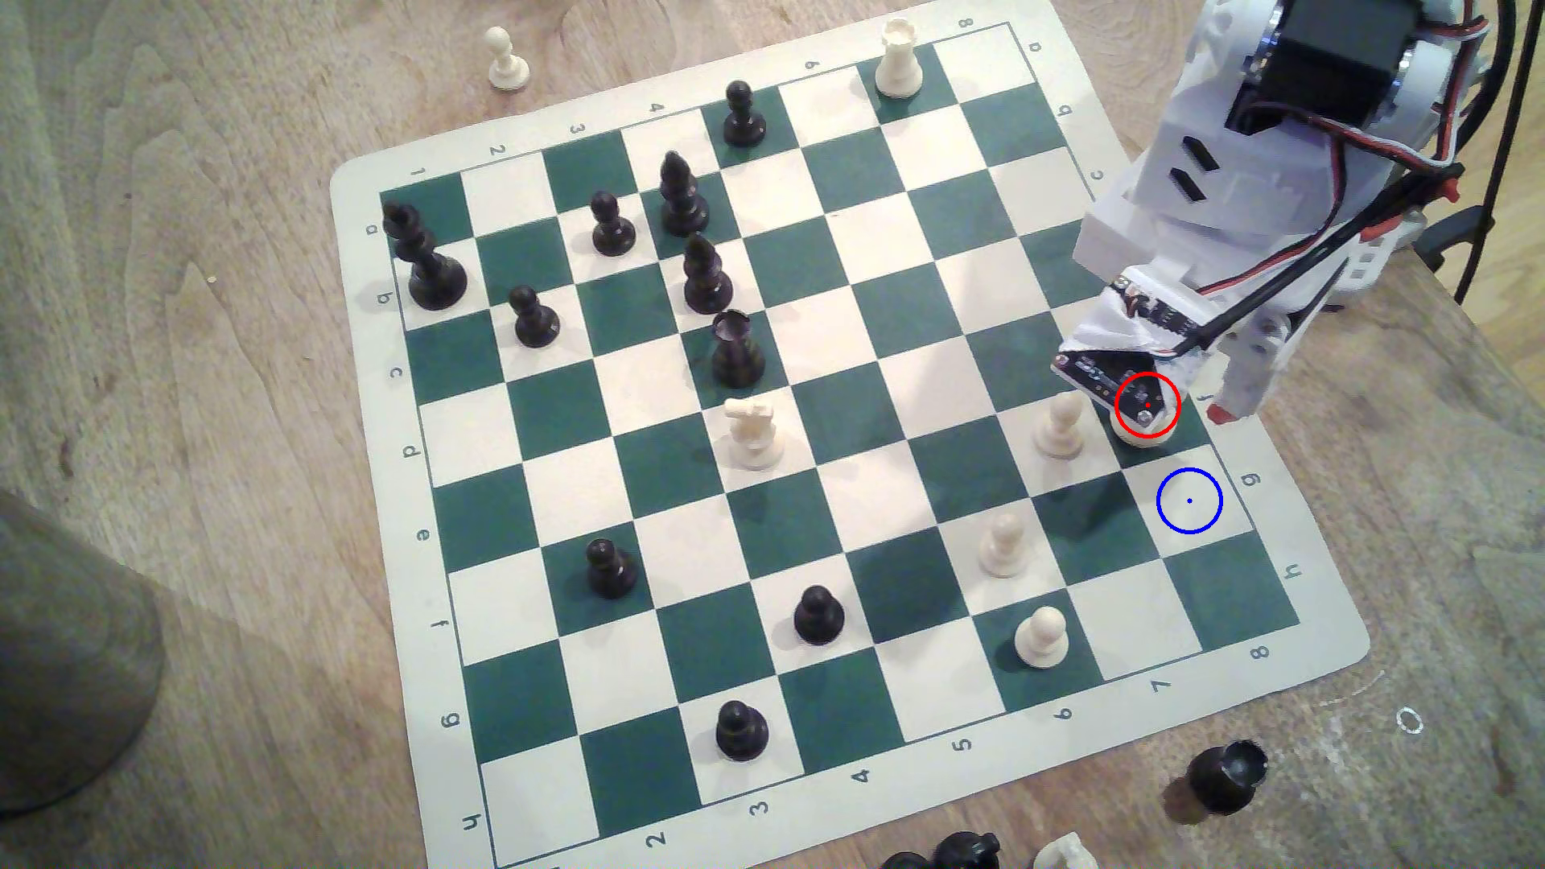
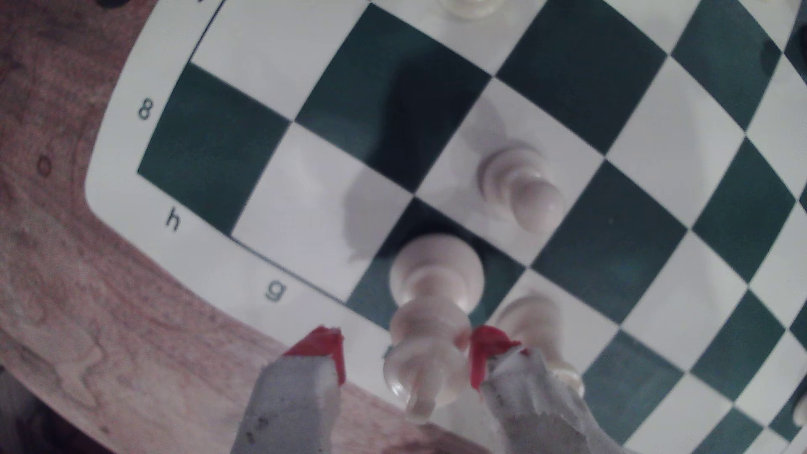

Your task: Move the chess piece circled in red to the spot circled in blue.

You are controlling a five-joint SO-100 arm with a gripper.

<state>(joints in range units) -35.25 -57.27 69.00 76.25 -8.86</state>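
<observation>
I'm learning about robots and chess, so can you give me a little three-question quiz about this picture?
1. True or false: the gripper is shut tight on the tall cream piece.
2. What colour is the square under the tall cream piece? A green, B cream, C it is off the board.
3. Fill the gap: the blue-circled square has ___ pieces standing on it.

Key: 1 false, the gripper is open around the piece; 2 A; 3 no.
</observation>
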